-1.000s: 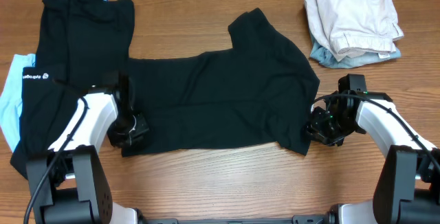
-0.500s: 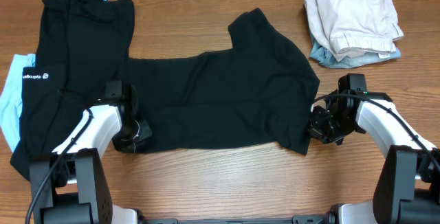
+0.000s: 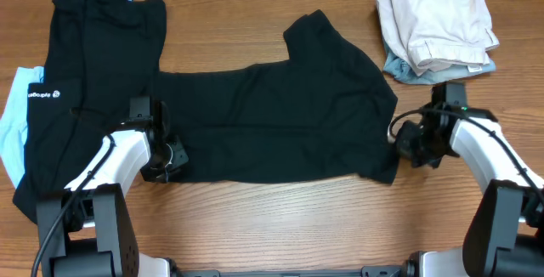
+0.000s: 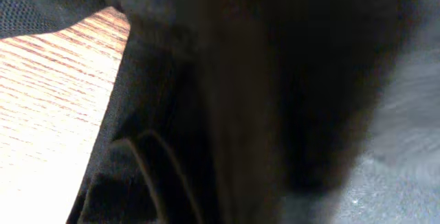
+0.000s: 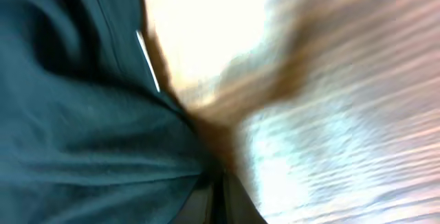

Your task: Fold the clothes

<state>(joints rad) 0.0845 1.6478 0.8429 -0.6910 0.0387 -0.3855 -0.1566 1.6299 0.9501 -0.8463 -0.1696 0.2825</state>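
Black limp T-shirt [image 3: 272,124] spread flat on wood-grain table [image 3: 255,217] btwn pincers; L pincer [image 3: 169,158] pinched on its hem corner, R pincer [image 3: 399,135] pinched on opp. edge.

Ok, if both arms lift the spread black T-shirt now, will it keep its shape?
Probably not: the black T-shirt lies flat with soft wrinkles, so its middle would likely sag between the left gripper and right gripper. It looks thin, so probably light.

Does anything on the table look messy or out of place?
The beige garment at far right lies crumpled on the grey-blue one; the light blue one sticks out from under the black logo garment at left. The black T-shirt has one sleeve jutting out.
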